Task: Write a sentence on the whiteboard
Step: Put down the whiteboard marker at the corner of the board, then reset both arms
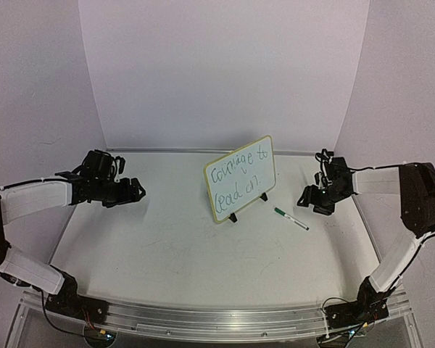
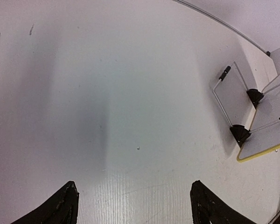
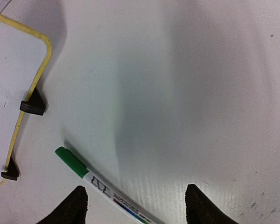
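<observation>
The whiteboard (image 1: 241,179) stands propped on its black feet a little right of the tabletop's (image 1: 167,254) middle, nearer the far edge than the near one. Its face carries the sentence (image 1: 237,178) in green: "courage to lead on". The marker (image 1: 291,218) lies flat just beside the board's right foot, toward the right edge.

The left arm (image 1: 36,199) hovers by the left edge with the left jaws spread and holding nothing. There is wide bare room between them and the board.

The right arm (image 1: 377,181) hangs by the right edge, right jaws released above the marker and not gripping it.

Only the left wrist view catches the board's back and wire stand (image 2: 233,98). The right wrist view shows the marker's green cap (image 3: 71,161) and printed barrel.
</observation>
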`<state>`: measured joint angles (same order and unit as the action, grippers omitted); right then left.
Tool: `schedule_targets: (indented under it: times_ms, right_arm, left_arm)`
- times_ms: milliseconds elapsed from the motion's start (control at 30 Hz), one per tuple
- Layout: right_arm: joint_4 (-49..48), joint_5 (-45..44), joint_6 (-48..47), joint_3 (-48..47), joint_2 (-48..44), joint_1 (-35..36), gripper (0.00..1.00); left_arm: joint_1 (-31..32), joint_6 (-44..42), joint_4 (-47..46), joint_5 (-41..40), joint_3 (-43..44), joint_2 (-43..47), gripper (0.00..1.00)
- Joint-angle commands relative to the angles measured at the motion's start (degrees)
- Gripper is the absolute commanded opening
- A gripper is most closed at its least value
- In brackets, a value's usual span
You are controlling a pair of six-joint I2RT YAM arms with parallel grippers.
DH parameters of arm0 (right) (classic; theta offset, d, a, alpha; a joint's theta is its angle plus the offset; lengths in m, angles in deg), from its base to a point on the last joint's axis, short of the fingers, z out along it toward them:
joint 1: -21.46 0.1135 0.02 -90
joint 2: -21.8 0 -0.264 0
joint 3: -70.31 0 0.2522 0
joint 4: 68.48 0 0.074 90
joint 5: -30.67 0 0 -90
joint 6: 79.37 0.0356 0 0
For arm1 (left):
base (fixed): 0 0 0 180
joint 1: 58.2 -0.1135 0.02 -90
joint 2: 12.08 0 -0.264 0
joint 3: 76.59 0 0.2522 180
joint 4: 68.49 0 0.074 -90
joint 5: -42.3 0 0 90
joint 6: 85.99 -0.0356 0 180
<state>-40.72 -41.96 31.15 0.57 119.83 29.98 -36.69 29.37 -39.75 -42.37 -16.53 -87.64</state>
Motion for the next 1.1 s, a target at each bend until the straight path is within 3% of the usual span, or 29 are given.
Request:
schedule_targets:
  times_ms: [0,167,367,533,800,933,1067]
  right_arm:
    - [-0.66,-4.97,-2.52,-0.95,-1.23,-3.88,0.76]
    - [-0.72,-7.5,-4.65,-1.55,-2.47,-7.4,0.98]
    - [-2.77,-8.18,-7.46,-1.3,-5.92,-11.68,0.98]
    - [-9.32,-9.53,-8.37,3.74,-14.33,-14.31,0.98]
    - [-27.67,-11.31,-11.64,19.82,-29.91,-14.75,0.98]
    - [-35.73,-12.98,-12.95,27.77,-33.78,-14.76,0.98]
    - [-40.05,-16.52,-12.96,32.86,-34.65,-14.76,0.98]
  left_arm:
    - [-4.73,-1.83,-1.09,-0.71,0.62,-1.87,0.82]
    - [-10.65,-2.19,-2.72,-1.21,1.17,-4.6,0.82]
    - [-17.27,-4.57,-5.42,-6.11,2.94,-7.58,0.84]
    - [-20.66,-5.88,-12.07,-12.43,0.67,-3.97,0.85]
    - [-20.72,-10.7,-26.72,-21.29,-11.18,7.21,0.87]
    - [-20.72,-11.98,-28.78,-26.46,-16.81,10.39,0.88]
    - [-20.72,-12.47,-31.52,-26.56,-21.69,13.54,0.89]
